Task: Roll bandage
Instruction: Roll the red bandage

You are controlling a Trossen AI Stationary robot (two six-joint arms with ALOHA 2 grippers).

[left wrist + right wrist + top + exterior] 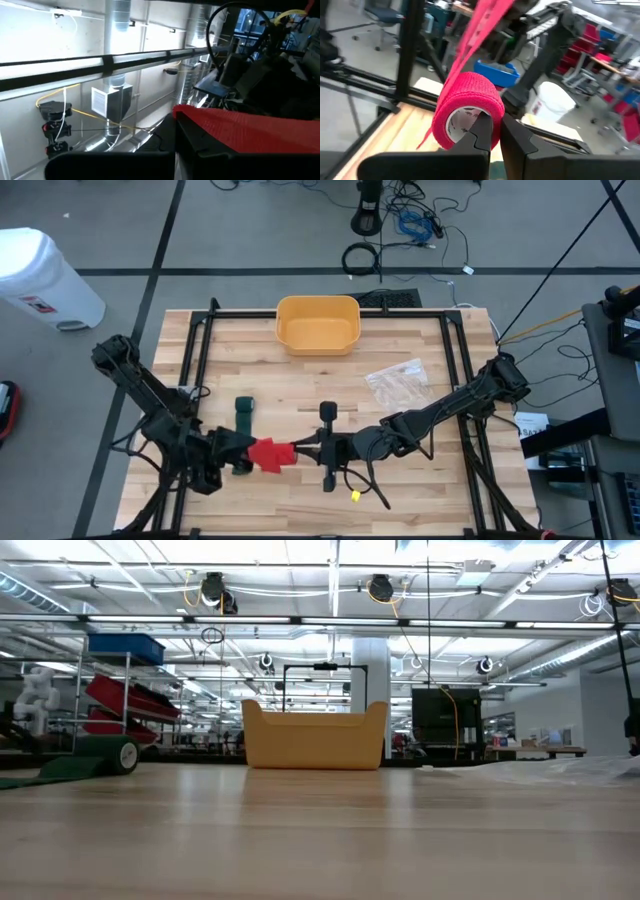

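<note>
From above, over the near middle of the wooden table [300, 395], my two grippers meet around the red bandage [268, 454]. My left gripper [243, 452] comes in from the left and my right gripper [297, 449] from the right, each touching the red material. A dark green bandage roll [244, 412] lies just beyond them, a yellow bin [317, 323] stands at the far edge, and a clear plastic bag [398, 381] rests to the right.

At table height I see the yellow bin [314, 736], the green roll [92, 760] with its tail lying flat, and the bag [560, 770]; neither gripper shows.

Past my left wrist, my clenched fingers [210, 145] clamp the flat red bandage strip [240, 128].

Past my right wrist, my fingers [481, 131] pinch the wall of the red roll [468, 107], one inside its core, with the strip [479, 25] running up and away, taut.
</note>
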